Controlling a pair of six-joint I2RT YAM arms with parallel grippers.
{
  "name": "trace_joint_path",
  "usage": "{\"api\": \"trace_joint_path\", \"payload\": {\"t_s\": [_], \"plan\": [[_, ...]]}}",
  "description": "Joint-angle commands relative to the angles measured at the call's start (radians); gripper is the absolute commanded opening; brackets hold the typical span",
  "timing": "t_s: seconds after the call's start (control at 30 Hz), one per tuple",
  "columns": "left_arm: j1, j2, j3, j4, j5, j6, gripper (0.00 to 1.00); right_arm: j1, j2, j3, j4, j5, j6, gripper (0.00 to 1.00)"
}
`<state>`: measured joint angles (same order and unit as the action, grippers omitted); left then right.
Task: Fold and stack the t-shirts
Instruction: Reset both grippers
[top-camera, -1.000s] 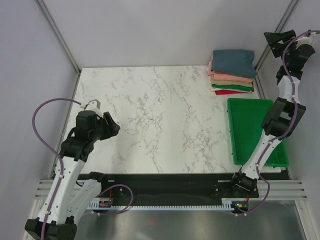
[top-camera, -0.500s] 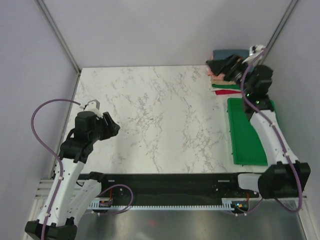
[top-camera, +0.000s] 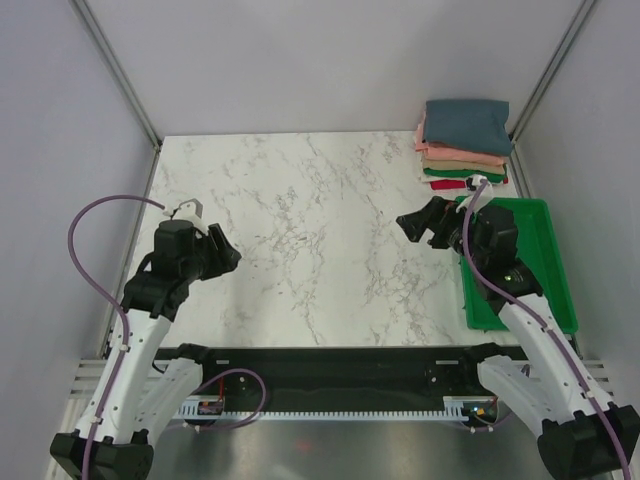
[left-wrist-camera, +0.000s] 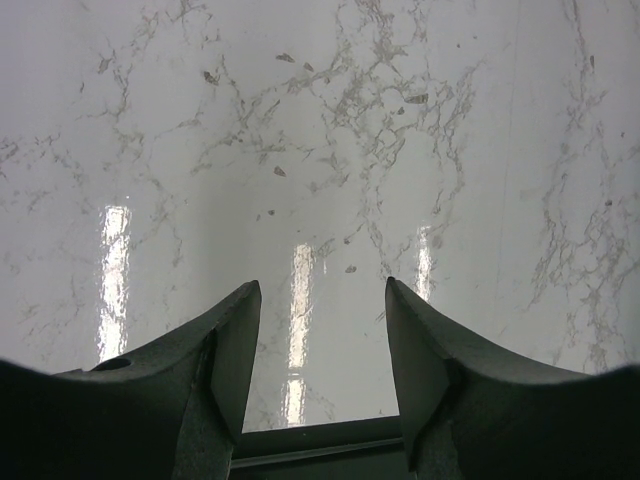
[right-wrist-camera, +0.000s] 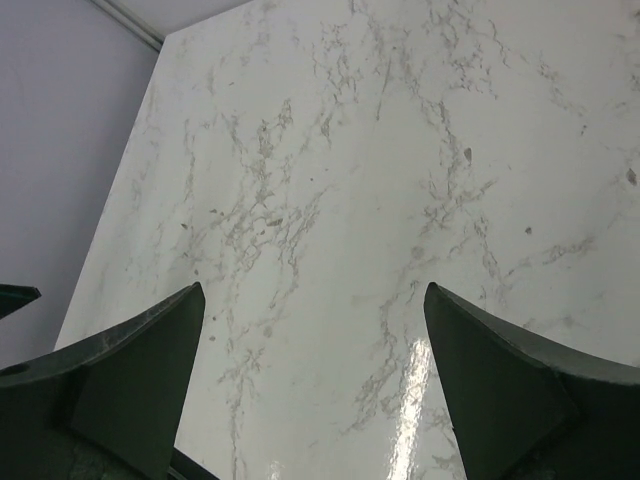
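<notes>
At the far right corner, the stack of t-shirts (top-camera: 465, 145) sits just behind the right gripper (top-camera: 418, 226) and well apart from the left gripper (top-camera: 226, 252); both grippers spread, empty.

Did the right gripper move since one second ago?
Yes. It was to the right of the stack of folded t-shirts; now the right gripper is nearer, over the marble table, just left of the green tray.

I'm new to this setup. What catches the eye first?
A neat stack of folded t-shirts sits in the far right corner of the table, a slate blue-grey shirt on top. Nearer the arms lies a green tray. The left gripper and right gripper hover open and empty over the marble.
</notes>
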<state>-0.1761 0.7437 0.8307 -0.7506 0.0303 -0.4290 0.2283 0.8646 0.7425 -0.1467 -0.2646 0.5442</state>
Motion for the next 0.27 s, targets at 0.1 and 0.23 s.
{"api": "trace_joint_path", "payload": {"t_s": [0.1, 0.23], "plan": [[0.003, -0.007, 0.002, 0.031, -0.02, 0.006, 0.6, 0.002, -0.096, -0.041, -0.019, 0.021, -0.026, 0.98], [0.003, -0.009, 0.004, 0.031, -0.023, 0.006, 0.6, 0.003, -0.041, 0.007, -0.11, 0.042, -0.036, 0.98]]}}
